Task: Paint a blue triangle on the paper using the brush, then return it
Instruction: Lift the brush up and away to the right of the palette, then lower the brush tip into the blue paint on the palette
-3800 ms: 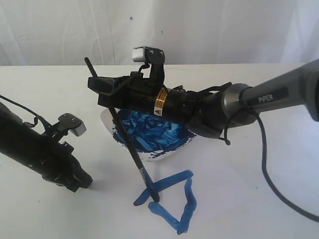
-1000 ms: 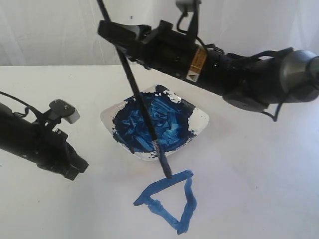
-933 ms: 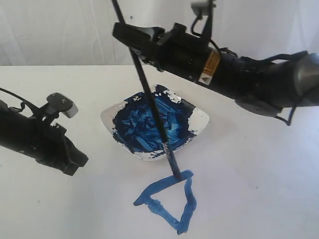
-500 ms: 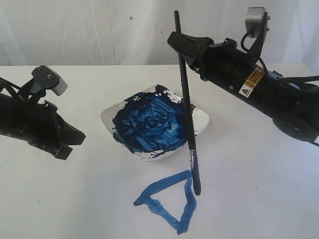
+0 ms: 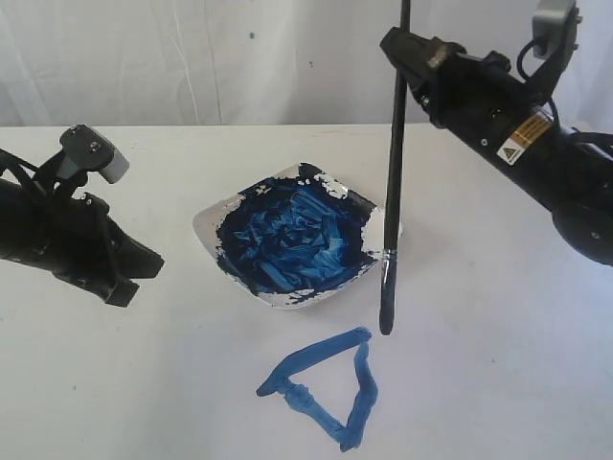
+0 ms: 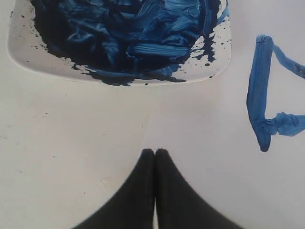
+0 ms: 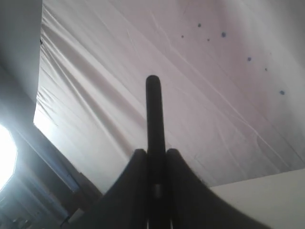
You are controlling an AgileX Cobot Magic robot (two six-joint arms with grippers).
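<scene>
A blue triangle (image 5: 321, 383) of thick strokes lies on the paper (image 5: 460, 383) in front of the white dish (image 5: 203, 225) of dark-blue paint. The brush (image 5: 391, 192) hangs nearly upright, its wet tip just above the triangle's upper right corner, off the paper. My right gripper (image 5: 404, 46) is shut on its handle high up; in the right wrist view the brush (image 7: 154, 109) sticks out between the fingers (image 7: 136, 164) against the curtain. My left gripper (image 5: 124, 287) hovers shut left of the dish, holding nothing; its wrist view shows the fingertips (image 6: 147, 155), the dish (image 6: 224, 52) and part of the blue triangle (image 6: 259, 90).
A white curtain (image 5: 192, 57) hangs behind the table. The right arm (image 5: 536, 144) reaches in from the upper right, the left arm (image 5: 48, 240) from the left edge. The paper's edge runs near the left gripper in the left wrist view.
The right gripper has lifted the brush off the finished triangle and swung it right and upward, turning it nearly upright. The left arm rose clearly and then held still.
</scene>
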